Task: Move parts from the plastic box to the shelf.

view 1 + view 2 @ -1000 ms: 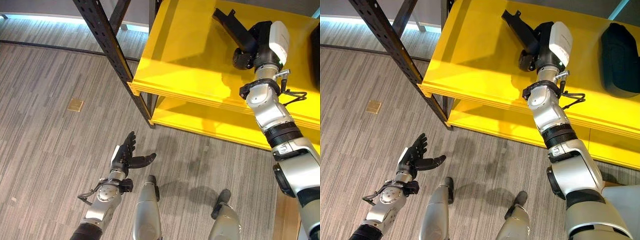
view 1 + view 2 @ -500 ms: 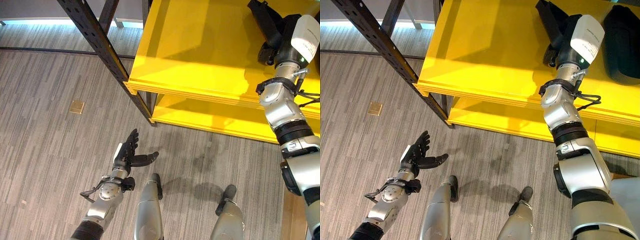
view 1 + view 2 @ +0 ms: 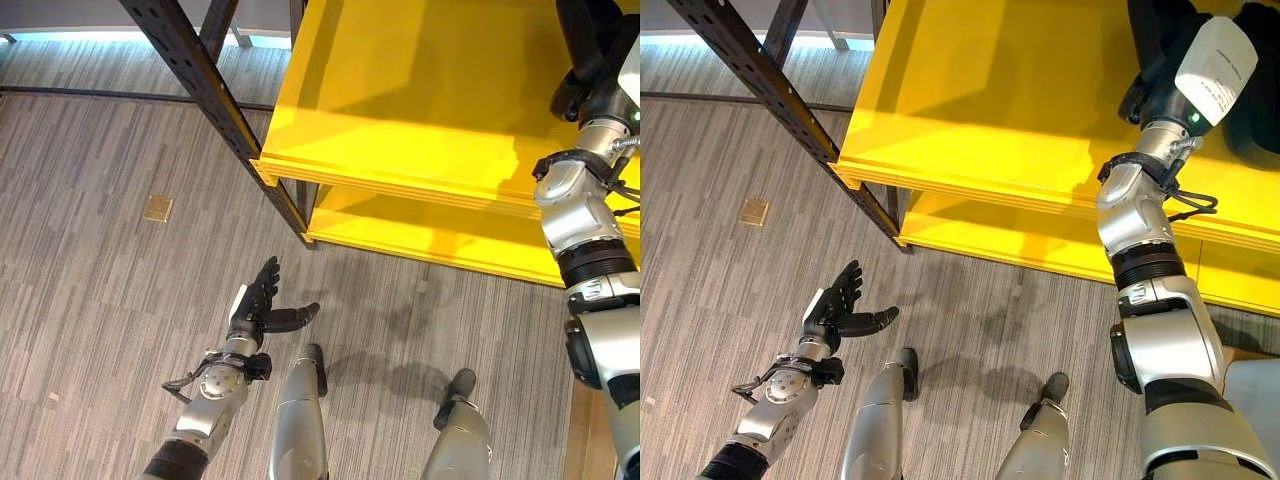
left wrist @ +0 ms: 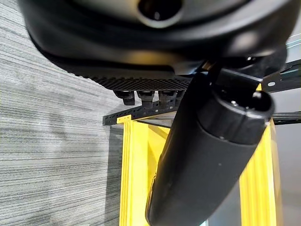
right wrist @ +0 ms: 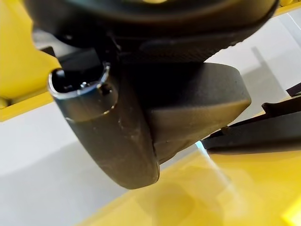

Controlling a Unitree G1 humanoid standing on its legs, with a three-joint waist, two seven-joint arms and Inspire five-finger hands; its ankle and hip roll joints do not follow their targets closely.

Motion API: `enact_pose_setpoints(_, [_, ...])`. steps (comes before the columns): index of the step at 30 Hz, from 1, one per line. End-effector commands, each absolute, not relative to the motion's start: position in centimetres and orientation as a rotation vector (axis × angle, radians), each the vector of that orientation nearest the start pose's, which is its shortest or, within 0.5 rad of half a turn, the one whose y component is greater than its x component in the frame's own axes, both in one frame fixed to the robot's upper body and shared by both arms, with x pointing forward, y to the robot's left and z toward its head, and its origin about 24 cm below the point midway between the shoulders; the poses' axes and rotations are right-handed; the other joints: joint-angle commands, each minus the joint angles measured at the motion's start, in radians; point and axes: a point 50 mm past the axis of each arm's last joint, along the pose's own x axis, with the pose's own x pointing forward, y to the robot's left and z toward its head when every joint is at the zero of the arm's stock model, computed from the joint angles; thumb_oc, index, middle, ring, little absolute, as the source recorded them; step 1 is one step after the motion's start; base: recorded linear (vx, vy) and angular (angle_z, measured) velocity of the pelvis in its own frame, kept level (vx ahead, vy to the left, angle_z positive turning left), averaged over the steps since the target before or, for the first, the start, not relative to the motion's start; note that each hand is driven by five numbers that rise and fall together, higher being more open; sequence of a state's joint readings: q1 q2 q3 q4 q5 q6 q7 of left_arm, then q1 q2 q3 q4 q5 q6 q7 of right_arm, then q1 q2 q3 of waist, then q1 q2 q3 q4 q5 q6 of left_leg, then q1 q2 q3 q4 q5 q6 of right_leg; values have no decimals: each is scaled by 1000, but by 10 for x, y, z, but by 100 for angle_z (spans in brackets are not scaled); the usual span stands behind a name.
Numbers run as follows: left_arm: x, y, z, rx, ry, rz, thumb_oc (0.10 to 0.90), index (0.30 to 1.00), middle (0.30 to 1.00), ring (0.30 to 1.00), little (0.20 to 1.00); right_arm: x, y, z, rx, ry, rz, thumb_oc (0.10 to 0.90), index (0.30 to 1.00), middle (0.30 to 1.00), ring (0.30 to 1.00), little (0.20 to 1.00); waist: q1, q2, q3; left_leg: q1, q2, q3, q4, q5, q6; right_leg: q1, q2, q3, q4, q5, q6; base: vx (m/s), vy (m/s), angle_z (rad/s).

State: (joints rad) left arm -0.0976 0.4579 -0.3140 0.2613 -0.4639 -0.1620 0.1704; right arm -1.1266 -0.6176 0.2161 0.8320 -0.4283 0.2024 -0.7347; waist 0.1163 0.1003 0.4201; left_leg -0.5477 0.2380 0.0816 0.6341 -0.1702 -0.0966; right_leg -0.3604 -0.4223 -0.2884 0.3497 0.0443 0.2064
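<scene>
Right eye view: right hand [image 3: 1155,95] grips a black part [image 3: 1152,30] over the yellow shelf [image 3: 990,110], apparently ready to set down; left hand [image 3: 840,312] idle, fingers spread.

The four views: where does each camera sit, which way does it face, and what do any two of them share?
Left eye view: on the head, looking down at the yellow shelf and floor; the open left hand hangs over the floor.
Right eye view: same head, slightly aside; the right hand grips a black part over the shelf.
Left wrist view: looks along the left hand toward the shelf.
Right wrist view: looks along the right hand, curled on the part, above the shelf.
All four share the shelf.
</scene>
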Motion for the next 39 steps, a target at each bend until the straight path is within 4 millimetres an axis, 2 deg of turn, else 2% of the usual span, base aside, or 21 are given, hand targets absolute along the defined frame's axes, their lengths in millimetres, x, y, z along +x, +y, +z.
enact_pose_setpoints(1, [262, 201, 49, 85, -79, -37, 900, 1000, 1000, 1000, 1000, 366, -247, 336, -901, -761, -1071, 400, 300, 300, 300, 300, 13, -32, -89, -37, 11, -15, -29, 75, -12, 72, 9, 37, 162, -116, -8, 2, 0, 6])
enact_pose_setpoints(12, [263, 202, 51, 95, -83, -35, 900, 1000, 1000, 1000, 1000, 374, -224, 331, -847, -771, -999, 400, 300, 300, 300, 300, 27, -38, -79, -47, 5, -23, -26, 75, -7, 79, 11, 25, 153, -104, -6, -1, 2, 2])
enact_pose_setpoints(19, [264, 202, 53, 99, -88, -40, 900, 1000, 1000, 1000, 1000, 379, -217, 330, -797, -751, -973, 400, 300, 300, 300, 300, 37, -43, -78, -65, -3, -34, -17, 73, -4, 88, 13, 16, 143, -99, -4, 3, 8, 4])
enact_pose_setpoints(30, [263, 204, 53, 105, -87, -32, 900, 1000, 1000, 1000, 1000, 383, -221, 322, -766, -700, -975, 400, 300, 300, 300, 300, 46, -41, -75, -78, -16, -34, -9, 69, 0, 94, 8, 10, 131, -85, -2, 4, 4, 1])
enact_pose_setpoints(39, [262, 205, 51, 105, -75, -32, 900, 1000, 1000, 1000, 1000, 383, -228, 318, -730, -670, -999, 400, 300, 300, 300, 300, 31, -34, -77, -75, -8, -22, -8, 65, -1, 78, 8, 27, 134, -88, -5, 0, 0, 0])
